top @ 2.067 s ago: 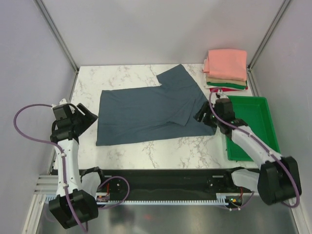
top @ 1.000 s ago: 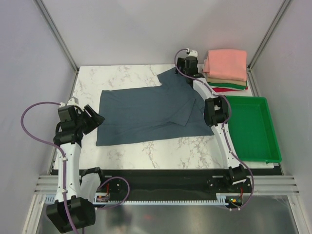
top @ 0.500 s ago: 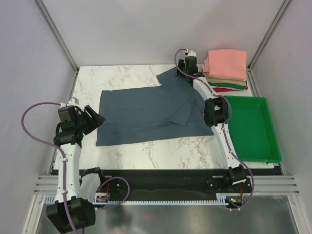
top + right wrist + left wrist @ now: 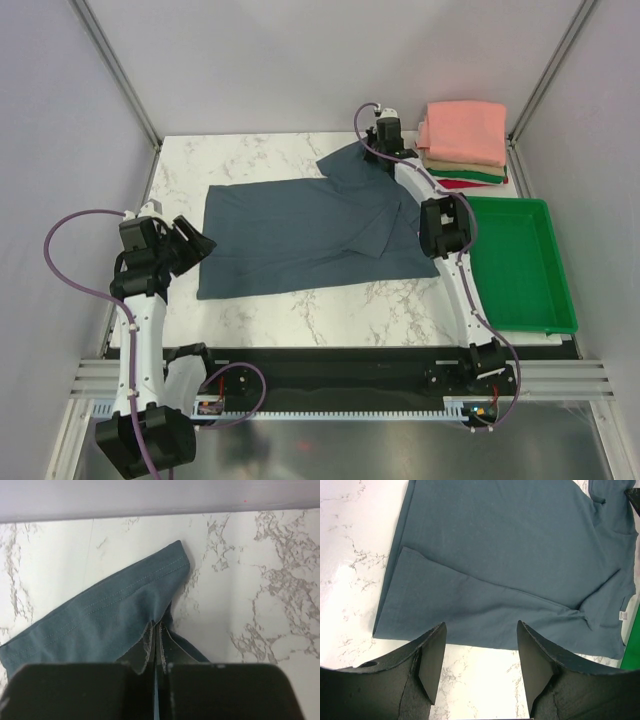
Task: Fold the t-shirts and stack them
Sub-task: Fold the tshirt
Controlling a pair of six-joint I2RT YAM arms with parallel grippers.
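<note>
A slate blue-grey t-shirt [image 4: 300, 235] lies spread on the marble table, its near side folded over. My right gripper [image 4: 384, 152] is at the shirt's far sleeve [image 4: 350, 165]. In the right wrist view the gripper [image 4: 159, 628] is shut, pinching a fold of the sleeve [image 4: 110, 615] near its stitched hem. My left gripper [image 4: 192, 246] hovers open just off the shirt's left edge. In the left wrist view the gripper [image 4: 481, 630] has nothing between its fingers, and the shirt [image 4: 510, 555] lies ahead of them. The folded t-shirts [image 4: 462, 140] are stacked at the far right corner, salmon-pink on top.
A green plastic tray [image 4: 520, 262] sits at the right of the table, just in front of the stack; its corner [image 4: 635, 640] shows in the left wrist view. Grey walls and metal posts close in the table's sides and back.
My right gripper has shut on the far sleeve, and the cloth there has bunched and shifted slightly left. The left arm has stayed where it was.
</note>
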